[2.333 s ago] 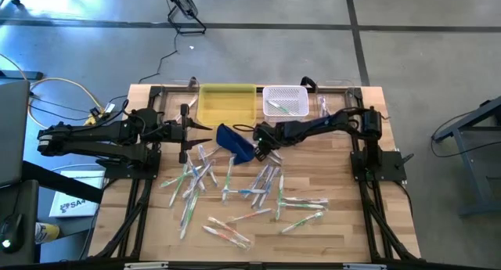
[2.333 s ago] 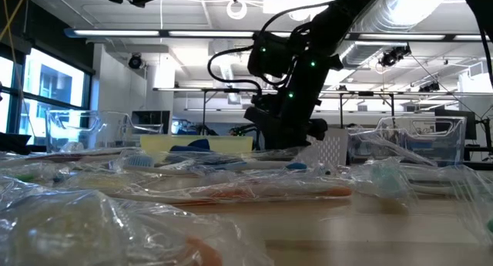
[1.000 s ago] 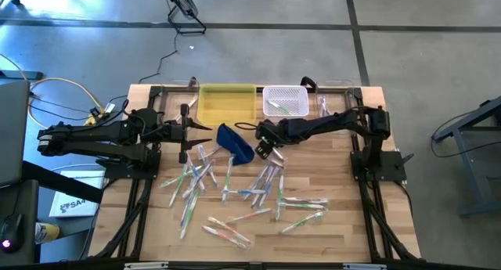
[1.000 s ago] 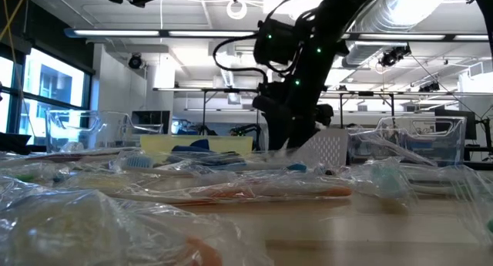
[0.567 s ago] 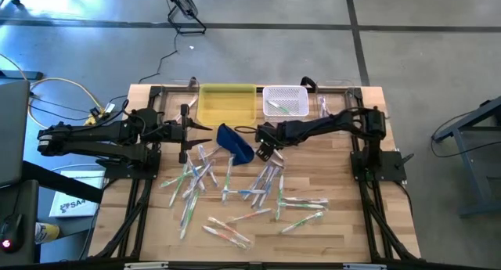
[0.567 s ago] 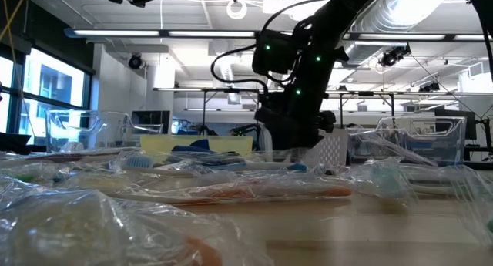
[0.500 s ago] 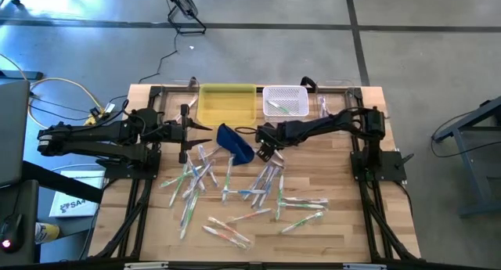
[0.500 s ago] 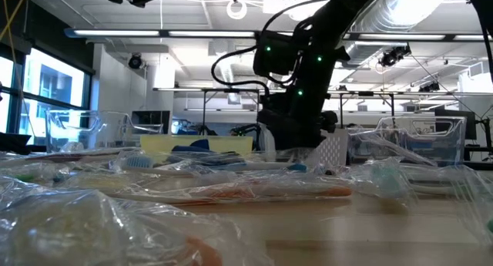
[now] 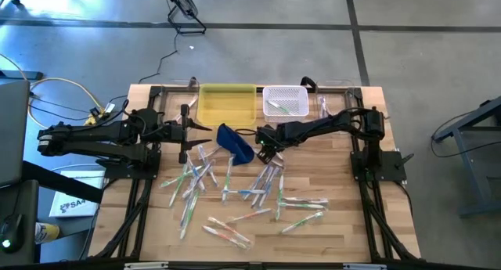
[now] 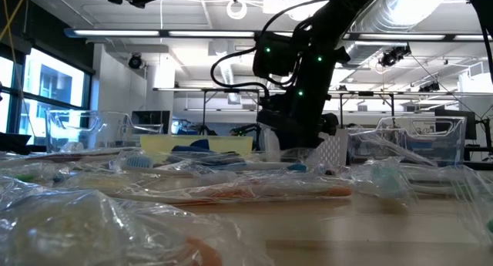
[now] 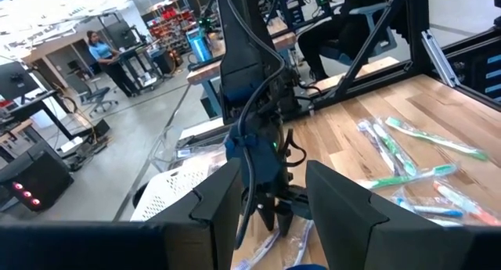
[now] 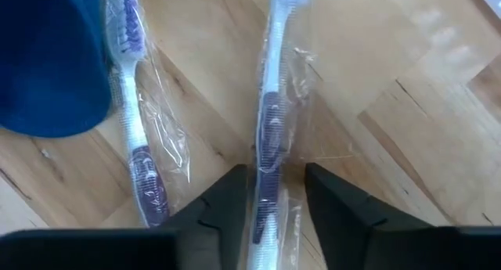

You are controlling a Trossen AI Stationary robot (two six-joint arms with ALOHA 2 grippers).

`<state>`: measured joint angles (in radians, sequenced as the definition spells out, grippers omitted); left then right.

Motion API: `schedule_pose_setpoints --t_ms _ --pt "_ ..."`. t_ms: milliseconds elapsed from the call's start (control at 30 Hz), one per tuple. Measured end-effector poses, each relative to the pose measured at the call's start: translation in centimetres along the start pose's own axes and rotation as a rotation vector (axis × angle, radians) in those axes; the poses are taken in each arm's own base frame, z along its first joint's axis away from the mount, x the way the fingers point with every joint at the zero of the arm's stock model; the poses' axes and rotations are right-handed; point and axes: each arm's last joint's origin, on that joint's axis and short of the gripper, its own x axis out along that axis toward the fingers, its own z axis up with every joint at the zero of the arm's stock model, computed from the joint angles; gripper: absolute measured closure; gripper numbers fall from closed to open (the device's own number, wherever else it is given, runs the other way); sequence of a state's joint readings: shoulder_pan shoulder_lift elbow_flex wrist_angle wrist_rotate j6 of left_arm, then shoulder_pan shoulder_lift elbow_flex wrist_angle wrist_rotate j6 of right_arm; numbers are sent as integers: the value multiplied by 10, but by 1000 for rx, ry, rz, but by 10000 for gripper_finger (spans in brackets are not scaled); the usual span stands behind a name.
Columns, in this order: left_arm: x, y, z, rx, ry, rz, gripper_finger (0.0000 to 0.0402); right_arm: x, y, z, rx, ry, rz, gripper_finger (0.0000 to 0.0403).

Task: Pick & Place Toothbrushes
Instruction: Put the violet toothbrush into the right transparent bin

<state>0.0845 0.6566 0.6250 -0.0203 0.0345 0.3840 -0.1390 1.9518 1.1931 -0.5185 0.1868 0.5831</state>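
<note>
Several wrapped toothbrushes (image 9: 250, 188) lie scattered flat on the wooden table, white or clear with green, blue and orange accents. My right gripper (image 9: 267, 154) reaches in from the table's right and hangs low beside the dark blue pouch (image 9: 235, 142). In the right wrist view my right gripper (image 12: 270, 180) is open, its fingers standing either side of a wrapped purple-handled toothbrush (image 12: 271, 121); a second such toothbrush (image 12: 137, 137) lies beside it. My left gripper (image 9: 190, 130) waits open near the table's far left; in its own view my left gripper (image 11: 274, 199) faces the right arm.
A yellow tray (image 9: 227, 103) and a white mesh basket (image 9: 293, 92) holding a single toothbrush stand along the far edge. The pouch (image 12: 47, 59) lies close to the right gripper's left side. Dark frame rails run down both table sides. Bare wood shows on the table's near right.
My right gripper has stayed low over the toothbrushes beside the pouch, shifting slightly sideways. The toothbrushes and the pouch have stayed where they were.
</note>
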Motion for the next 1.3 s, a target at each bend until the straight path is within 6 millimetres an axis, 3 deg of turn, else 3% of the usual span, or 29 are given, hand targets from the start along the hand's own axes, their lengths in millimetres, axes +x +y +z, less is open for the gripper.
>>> schedule_pose_setpoints --t_ms 333,600,900,1133,1300 --pt "0 -1 -3 -1 28 -11 262 0 2 -2 -9 4 -1 388" --pt "0 -1 -3 -1 29 -11 262 -10 -2 -4 -18 -3 -44 393" --pt "0 -1 -3 -1 29 -11 262 -59 -7 8 0 -154 8 393" --pt "0 -1 -3 -1 28 -10 262 -114 -20 11 31 -298 35 393" --pt "0 -1 -3 -1 31 -11 262 -158 -41 8 84 -415 5 393"
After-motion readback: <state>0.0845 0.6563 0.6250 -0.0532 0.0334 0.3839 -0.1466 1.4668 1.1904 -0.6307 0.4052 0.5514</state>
